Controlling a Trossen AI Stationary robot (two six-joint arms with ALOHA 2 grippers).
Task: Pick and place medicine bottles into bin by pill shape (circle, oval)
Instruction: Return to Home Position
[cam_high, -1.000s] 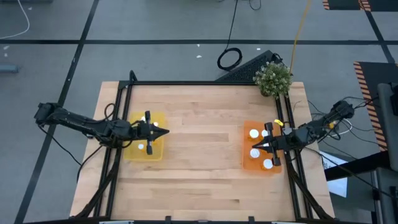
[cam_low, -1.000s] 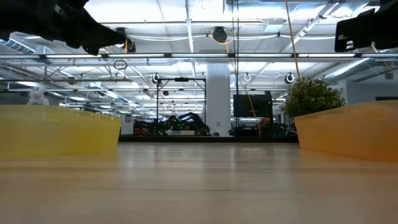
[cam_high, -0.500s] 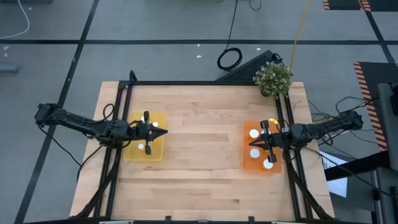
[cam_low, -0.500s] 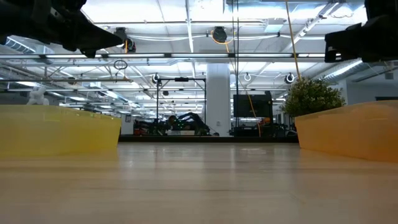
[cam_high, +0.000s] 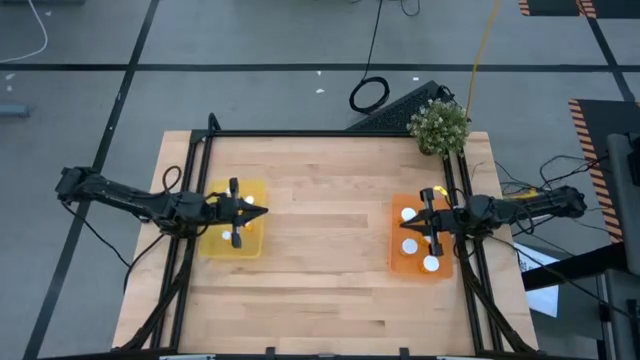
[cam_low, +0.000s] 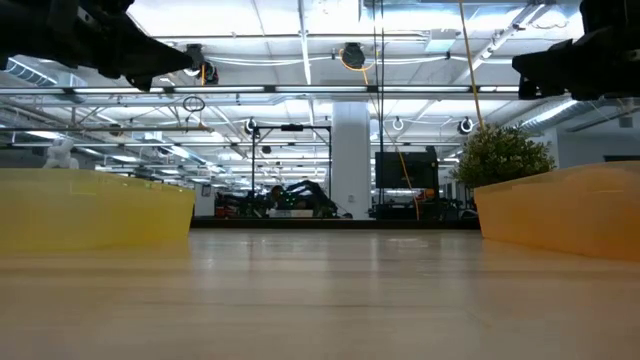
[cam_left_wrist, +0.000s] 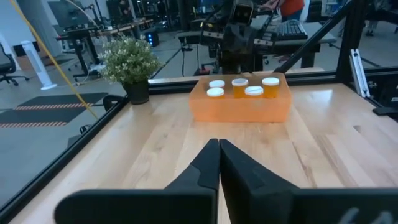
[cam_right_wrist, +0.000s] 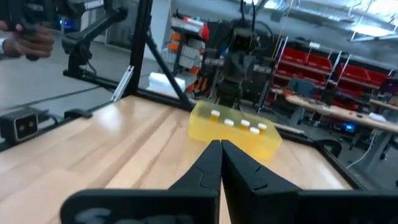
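Both dark two-finger grippers are hanging above their bins with fingers pressed together and nothing between them: the left gripper (cam_high: 258, 211) is sitting over the translucent yellow plastic bin (cam_high: 255, 193) near the table's left edge, and the right gripper (cam_high: 428, 232) is sitting over the orange plastic bin (cam_high: 396, 262) near the right edge. The small amber bottles with round white caps are all standing inside the bins; the left wrist view is showing five white caps (cam_left_wrist: 242, 87) in the orange bin, and the right wrist view is showing a row of five caps (cam_right_wrist: 239, 122) in the yellow one. The light wooden tabletop (cam_high: 325, 250) between the bins is carrying no bottle that these views show. A small potted green plant (cam_high: 438, 125) is standing at the far right corner. By my reading, the sorting is looking finished or very nearly so, and what is remaining is for each arm to be lifting clear and pulling back to rest without brushing the caps beneath it.
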